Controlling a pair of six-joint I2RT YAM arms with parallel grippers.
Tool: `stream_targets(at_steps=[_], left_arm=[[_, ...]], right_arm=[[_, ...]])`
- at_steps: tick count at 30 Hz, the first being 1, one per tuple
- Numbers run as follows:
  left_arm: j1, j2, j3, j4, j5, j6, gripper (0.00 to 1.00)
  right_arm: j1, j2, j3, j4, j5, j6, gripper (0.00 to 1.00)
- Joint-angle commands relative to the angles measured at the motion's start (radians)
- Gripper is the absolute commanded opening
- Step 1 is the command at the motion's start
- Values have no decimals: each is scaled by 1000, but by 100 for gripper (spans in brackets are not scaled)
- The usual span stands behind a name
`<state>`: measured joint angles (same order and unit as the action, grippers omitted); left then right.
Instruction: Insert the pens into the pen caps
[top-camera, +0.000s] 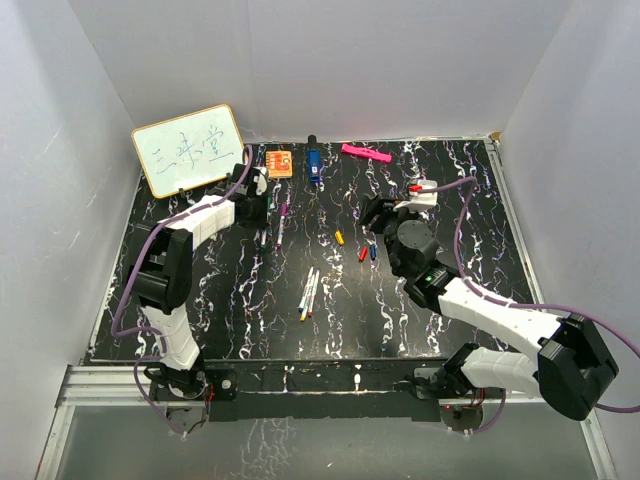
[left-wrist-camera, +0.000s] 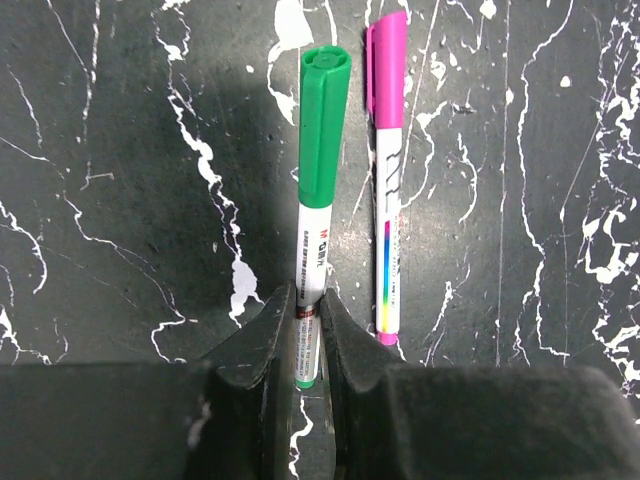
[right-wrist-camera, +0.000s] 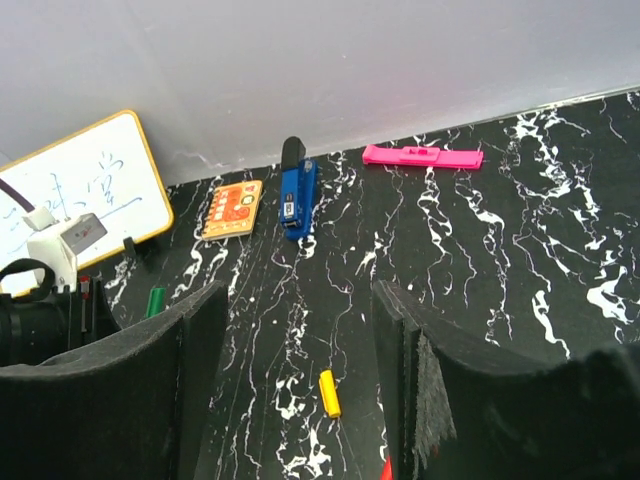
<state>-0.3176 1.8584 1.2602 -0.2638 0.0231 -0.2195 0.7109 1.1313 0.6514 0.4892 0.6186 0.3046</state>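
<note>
Left gripper (left-wrist-camera: 308, 305): jaws closed narrow on the tail end of the green-capped pen (left-wrist-camera: 318, 220), left of the blue stapler (right-wrist-camera: 292, 190) and nearer the arm bases. Whether this pen rests on the table or hangs just above it cannot be told. A pink-capped pen (left-wrist-camera: 386, 180) lies parallel just beside it, not touching. Right gripper (right-wrist-camera: 300, 290): jaws wide with nothing between them, held high and level, right of the yellow cap (right-wrist-camera: 329, 393), which lies nearer than the stapler and slightly to its right. Assessment: the green cap looks seated, so the step in hand is probably the setting down of the green-capped pen. Recommendation: for a pick of the yellow cap, lower the fingers astride the cap's width, close at mid-length so its mouth stays clear, and keep off the red cap (top-camera: 362, 254) just nearer; so small and smooth a part may skid or roll. Loose pens (top-camera: 310, 290) lie clustered well nearer than the stapler. Surface: flat black table (top-camera: 200, 300) with white veining, which could mask white barrels. Room: white walls (top-camera: 400, 60) on three sides. A whiteboard (top-camera: 188, 150) leans well left of the stapler, an orange card (right-wrist-camera: 232, 208) lies just left of it, and a pink bar (right-wrist-camera: 422, 156) lies to its right.
</note>
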Motion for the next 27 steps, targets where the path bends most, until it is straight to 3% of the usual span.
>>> stream_targets(at_steps=[1, 21, 27], left_arm=[[-2, -10, 14, -22, 43, 13, 0], [14, 145, 80, -12, 21, -12, 2], [20, 155, 91, 3, 44, -32, 9]], right_arm=[[-4, 22, 49, 10, 2, 26, 56], [-5, 71, 59, 3, -15, 25, 56], [-7, 87, 63, -1, -23, 27, 56]])
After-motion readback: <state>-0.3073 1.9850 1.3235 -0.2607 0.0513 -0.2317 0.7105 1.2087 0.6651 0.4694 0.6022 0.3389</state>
